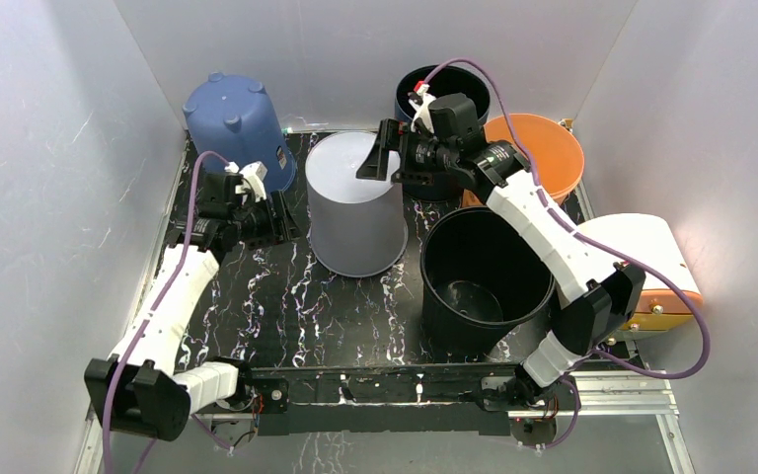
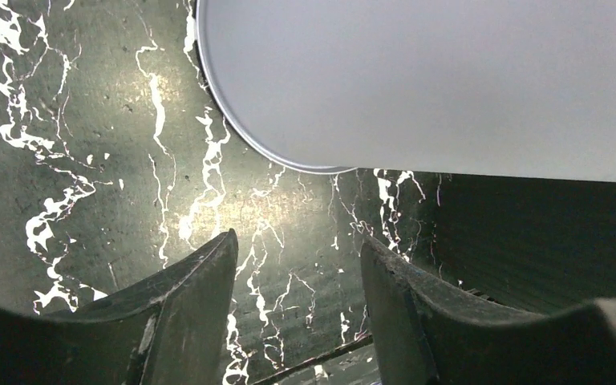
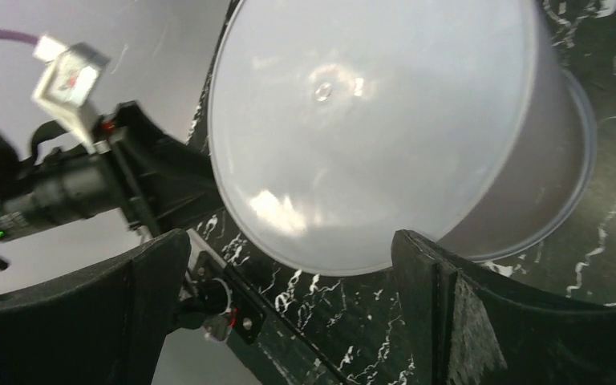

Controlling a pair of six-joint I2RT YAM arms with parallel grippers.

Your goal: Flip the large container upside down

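A large grey container (image 1: pixel 353 207) stands upside down in the middle of the black marbled table (image 1: pixel 257 306), flat base up, rim on the table. My left gripper (image 1: pixel 284 219) is open and empty just left of its lower wall; the left wrist view shows the wall (image 2: pixel 417 80) ahead of the gripper (image 2: pixel 298 249), not touching. My right gripper (image 1: pixel 377 158) is open and empty above the right side of its base; the right wrist view shows the base (image 3: pixel 369 120) beyond the gripper (image 3: pixel 289 249).
A large black container (image 1: pixel 484 276) stands upright and open at the front right, close to the grey one. A blue container (image 1: pixel 239 123) stands inverted at the back left. A dark container (image 1: pixel 444 94) and an orange one (image 1: pixel 543 153) stand at the back right.
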